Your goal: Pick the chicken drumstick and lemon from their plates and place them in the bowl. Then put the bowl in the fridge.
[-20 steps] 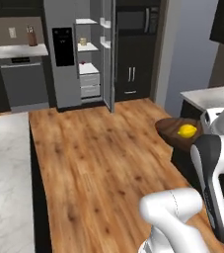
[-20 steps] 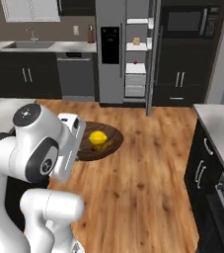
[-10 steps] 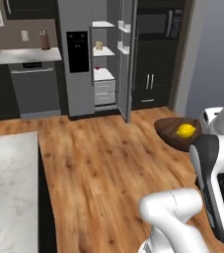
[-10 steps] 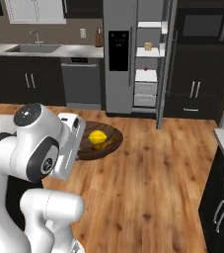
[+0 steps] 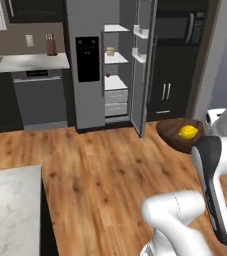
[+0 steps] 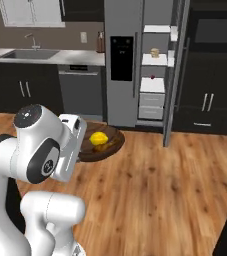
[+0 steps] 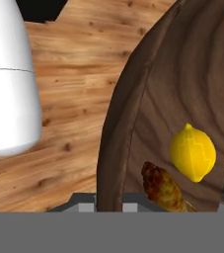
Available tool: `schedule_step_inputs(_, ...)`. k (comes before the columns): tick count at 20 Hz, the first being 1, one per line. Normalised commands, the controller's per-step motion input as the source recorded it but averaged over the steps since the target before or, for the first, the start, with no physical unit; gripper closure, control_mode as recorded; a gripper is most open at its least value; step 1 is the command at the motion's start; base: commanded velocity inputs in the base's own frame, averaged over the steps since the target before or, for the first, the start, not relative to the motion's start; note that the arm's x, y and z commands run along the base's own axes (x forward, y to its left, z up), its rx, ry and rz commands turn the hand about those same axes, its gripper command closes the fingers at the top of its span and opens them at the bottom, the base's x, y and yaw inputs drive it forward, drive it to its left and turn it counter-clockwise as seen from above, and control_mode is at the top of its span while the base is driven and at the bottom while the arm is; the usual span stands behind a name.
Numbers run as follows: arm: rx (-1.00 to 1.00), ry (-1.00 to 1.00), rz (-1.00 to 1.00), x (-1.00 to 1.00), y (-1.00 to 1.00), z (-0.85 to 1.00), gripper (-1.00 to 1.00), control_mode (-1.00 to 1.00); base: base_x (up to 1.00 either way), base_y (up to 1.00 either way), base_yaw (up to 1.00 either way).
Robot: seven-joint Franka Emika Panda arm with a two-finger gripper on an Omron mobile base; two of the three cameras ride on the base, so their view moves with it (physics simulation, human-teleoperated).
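The dark brown wooden bowl [image 6: 111,147] hangs in the air above the wood floor, with my gripper [image 6: 81,149] shut on its rim. In it lie the yellow lemon [image 7: 193,152] and, beside it, the golden-brown chicken drumstick [image 7: 163,187]. From the left base view the bowl [image 5: 175,136] and lemon [image 5: 188,132] show just right of the fridge's open door [image 5: 144,65]. The grey fridge [image 5: 87,60] stands ahead with its white shelves [image 6: 152,60] exposed. The plates are out of view.
A tan item [image 5: 110,51] sits on an upper fridge shelf. A dishwasher [image 5: 39,97] and sink counter [image 6: 40,55] lie left of the fridge, dark cabinets and a microwave [image 5: 177,30] right of it. A marble counter corner [image 5: 10,210] is near left.
The base has driven and turned, so the fridge is now nearer in both views and more central in the left one. The bowl with lemon and drumstick stays gripped in the same spot relative to the arm.
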Motion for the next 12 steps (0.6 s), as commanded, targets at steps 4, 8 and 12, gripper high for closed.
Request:
schedule_step_inputs(4,0.0,0.0,0.0,0.0,0.0,0.0,1.0,1.0,0.94,-0.05,0.04)
schedule_step_inputs(8,0.0,0.0,0.0,0.0,0.0,0.0,1.0,1.0,0.94,-0.06,0.04)
schedule_step_inputs(12,0.0,0.0,0.0,0.0,0.0,0.0,1.0,1.0,0.94,-0.06,0.04)
